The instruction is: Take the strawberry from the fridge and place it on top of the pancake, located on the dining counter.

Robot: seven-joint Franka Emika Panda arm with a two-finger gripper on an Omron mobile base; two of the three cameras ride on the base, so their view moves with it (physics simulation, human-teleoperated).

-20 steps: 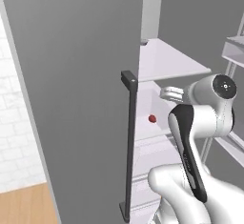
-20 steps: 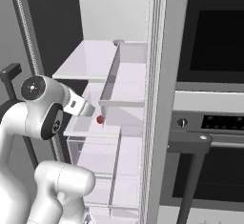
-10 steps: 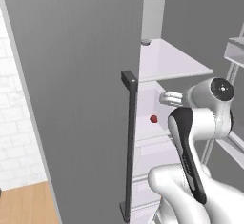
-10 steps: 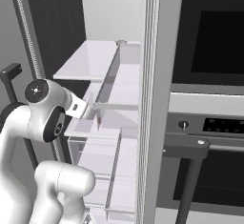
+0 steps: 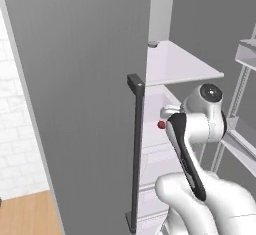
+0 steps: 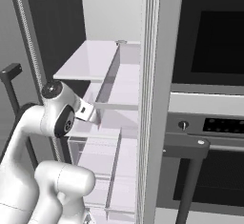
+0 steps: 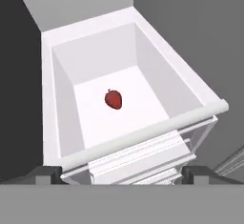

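Note:
The fridge (image 5: 75, 104) stands open, and its white shelves (image 6: 95, 61) show in both base views. In the hand view the strawberry (image 7: 114, 98), a tiny red berry, lies on the floor of a white drawer (image 7: 143, 135). My gripper (image 7: 123, 174) hangs open above the drawer's front rim, its fingertips (image 7: 47, 173) wide apart and holding nothing. From the left base the strawberry (image 5: 161, 125) peeks out just left of my hand (image 5: 169, 113). In the right base view my hand (image 6: 89, 115) covers it. The pancake and the dining counter are out of view.
The fridge door's long dark bar handle (image 5: 136, 144) stands close on my arm's left. A black-glass wall oven (image 6: 214, 42) is right of the fridge. Door racks (image 5: 247, 54) hang at the far right. Wood floor (image 5: 25, 214) shows low left.
My arm has reached further into the fridge, toward the drawer. The hand now covers the strawberry in the right base view, where it showed before. The jaws stayed open.

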